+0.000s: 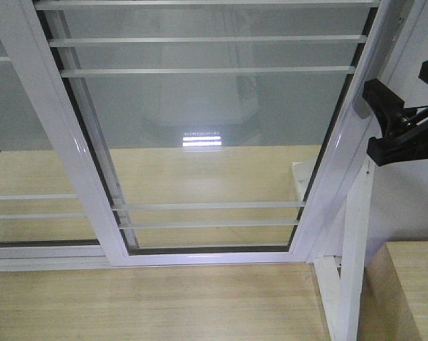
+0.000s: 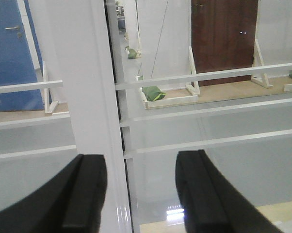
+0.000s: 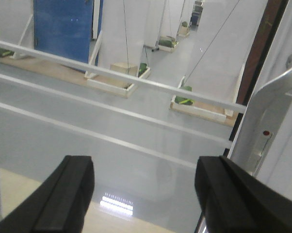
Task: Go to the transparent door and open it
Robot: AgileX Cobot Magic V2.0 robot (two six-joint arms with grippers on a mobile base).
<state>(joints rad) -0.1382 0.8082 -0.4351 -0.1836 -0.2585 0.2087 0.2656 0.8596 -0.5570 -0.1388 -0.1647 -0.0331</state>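
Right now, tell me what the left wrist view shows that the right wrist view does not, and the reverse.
Only left wrist: a white vertical frame post close ahead of the left gripper, and a brown door beyond the glass. Only right wrist: the curved grey handle of the transparent door, right of the right gripper. Both: open jaws, white horizontal bars, a blue door beyond.

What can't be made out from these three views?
Handle: right wrist view, only its curved part shows, cut off by the right edge.
Left pincer: front view shows a sliver at the left edge; left wrist view can't show whether it touches the white post.
Door top: cut off by the front view's upper edge.
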